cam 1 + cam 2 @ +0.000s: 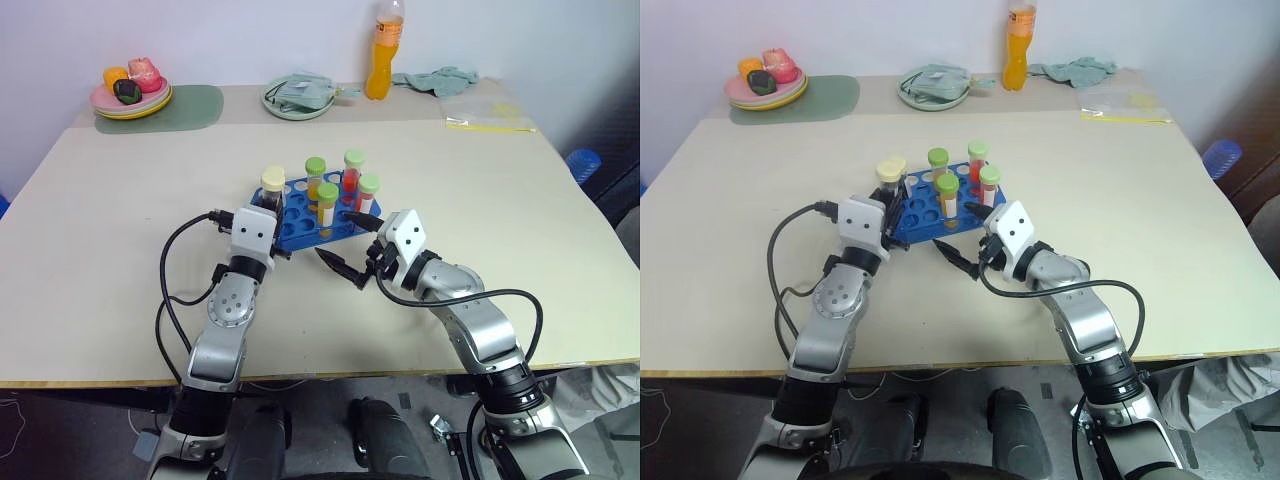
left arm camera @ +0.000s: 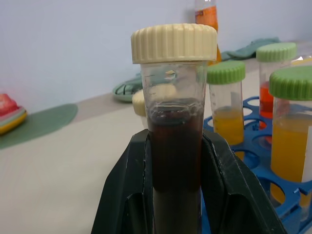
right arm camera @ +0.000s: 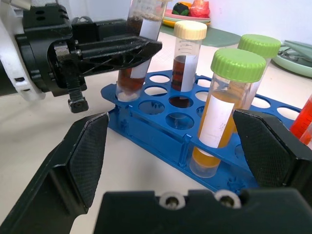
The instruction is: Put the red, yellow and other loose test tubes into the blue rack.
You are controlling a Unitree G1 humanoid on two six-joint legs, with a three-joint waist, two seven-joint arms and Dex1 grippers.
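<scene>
The left tool (image 3: 127,51) is clenched on the maroon tube (image 2: 174,141) with the cream cap, holding it upright with its lower end just above the blue rack's (image 1: 300,225) left end. The right tool (image 1: 347,247) stands released at the rack's near edge, holding nothing. In the rack stand four green-capped tubes (image 1: 340,190), yellow and red, and another cream-capped maroon tube (image 3: 186,58). The rack sits mid-table (image 1: 120,260).

maroon tube (image 2: 175,146) bottom hidden between left gripper's fingers (image 2: 127,195), cap cut off in right wrist view, orange bottle (image 2: 206,14) top cut off
</scene>
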